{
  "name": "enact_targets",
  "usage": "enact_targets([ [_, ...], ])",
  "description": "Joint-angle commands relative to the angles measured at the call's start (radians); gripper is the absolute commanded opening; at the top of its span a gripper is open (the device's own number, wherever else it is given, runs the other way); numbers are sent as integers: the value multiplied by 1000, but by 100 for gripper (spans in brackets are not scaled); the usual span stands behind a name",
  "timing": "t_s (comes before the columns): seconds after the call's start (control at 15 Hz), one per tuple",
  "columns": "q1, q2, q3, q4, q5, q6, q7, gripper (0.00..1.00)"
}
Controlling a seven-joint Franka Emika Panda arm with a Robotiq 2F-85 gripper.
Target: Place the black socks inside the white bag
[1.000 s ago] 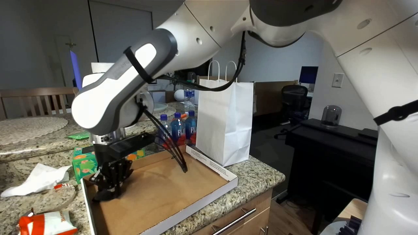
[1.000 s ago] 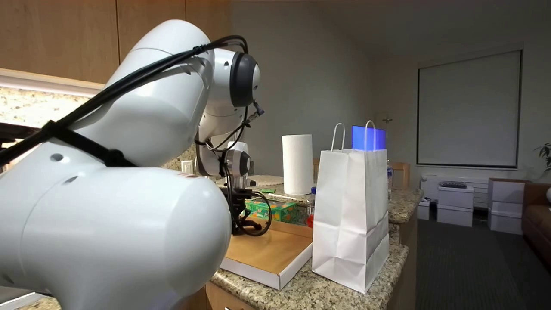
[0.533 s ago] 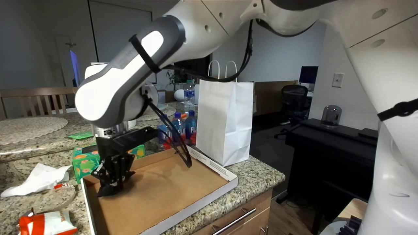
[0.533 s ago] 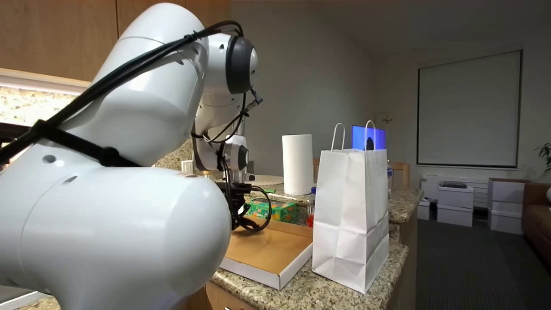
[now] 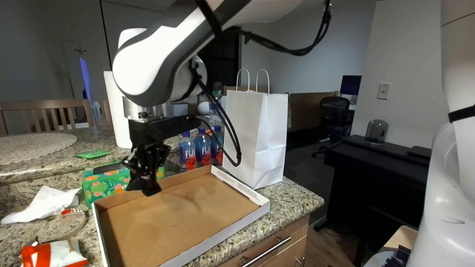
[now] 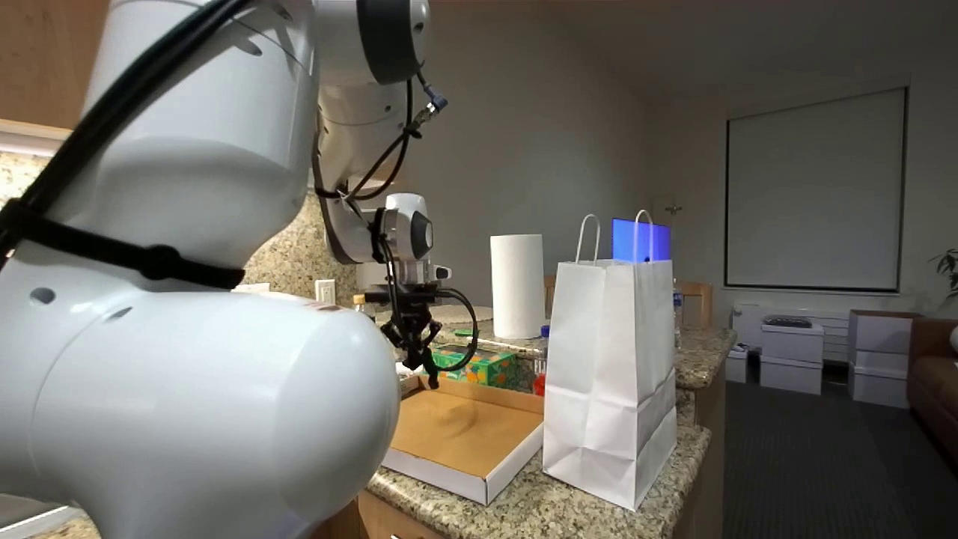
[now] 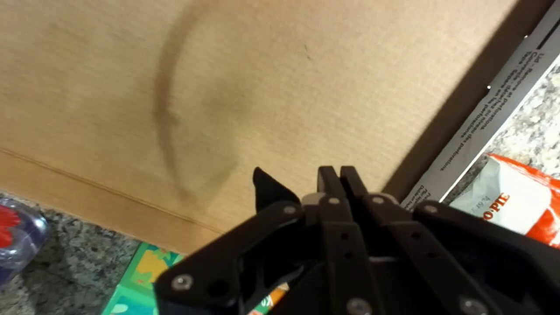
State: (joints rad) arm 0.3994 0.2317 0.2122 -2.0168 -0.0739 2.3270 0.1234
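A black sock (image 7: 272, 189) hangs from my gripper (image 7: 340, 177). Its dark tip sticks out beside the left finger in the wrist view, while the part between the fingers is mostly hidden. The jaws are nearly together on the fabric. In an exterior view the sock (image 5: 149, 187) dangles over the back part of the cardboard tray (image 5: 178, 218), off its floor. The white bag (image 5: 256, 137) stands upright on the counter to the right of the tray, its two looped handles up. My gripper is apart from the bag and lower than its top rim.
Several water bottles (image 5: 202, 148) stand behind the tray, left of the bag. A green patterned box (image 5: 105, 183) borders the tray's far side. A paper towel roll (image 6: 517, 286) stands on the raised counter. A red-and-white packet (image 5: 55, 254) lies left of the tray.
My gripper has lifted from low inside the tray, carrying the black sock up and rightward in an exterior view. The tray and white bag have stayed where they were.
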Motion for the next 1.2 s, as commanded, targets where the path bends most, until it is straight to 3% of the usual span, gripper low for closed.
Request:
enact_targets([
  [0.0, -41, -173, 19, -121, 8, 2, 17, 5],
  [0.27, -76, -305, 18, -128, 13, -82, 11, 5],
  [0.47, -107, -366, 11, -77, 28, -205, -4, 5],
  [0.87, -178, -385, -31, 133, 95, -540, -21, 5],
  [1.13, -235, -374, -71, 246, 106, -649, 8, 5],
])
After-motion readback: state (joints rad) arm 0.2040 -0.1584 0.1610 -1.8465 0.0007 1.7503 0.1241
